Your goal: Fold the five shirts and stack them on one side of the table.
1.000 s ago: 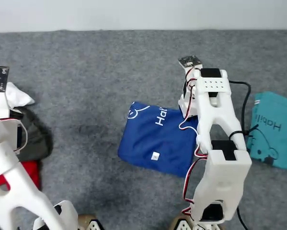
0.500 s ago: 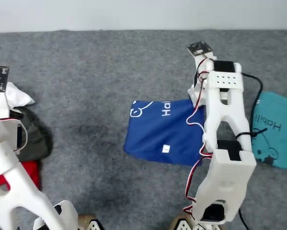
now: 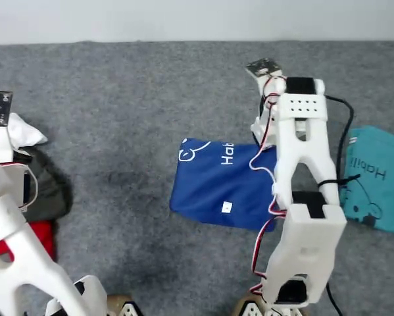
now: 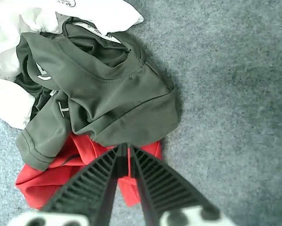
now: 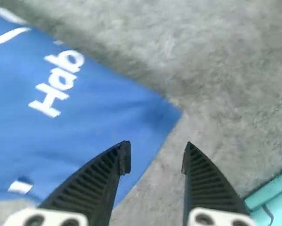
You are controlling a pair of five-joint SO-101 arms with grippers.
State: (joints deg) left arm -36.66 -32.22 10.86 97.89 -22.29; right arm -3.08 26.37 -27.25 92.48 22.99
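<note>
Blue shirt (image 3: 216,184) slid rightward, long axis left-to-right, under spread right hand (image 5: 157,146).

Folded blue fabric shirt (image 5: 60,117): corner just ahead of right gripper (image 5: 155,157) jaws. Crumpled red shirt (image 4: 37,183) under left gripper (image 4: 126,148) jaws; crumpled dark-grey shirt (image 4: 108,103) ahead.

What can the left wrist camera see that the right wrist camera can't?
Left wrist view's own: a crumpled dark grey shirt lying over a crumpled red shirt, a bunched white shirt beside them, and the left gripper, shut, above the red one.
Right wrist view's own: a folded blue shirt with white letters, a corner of a teal shirt, and the right gripper, open, over the blue shirt's corner.
Shared: the grey felt table.
</note>
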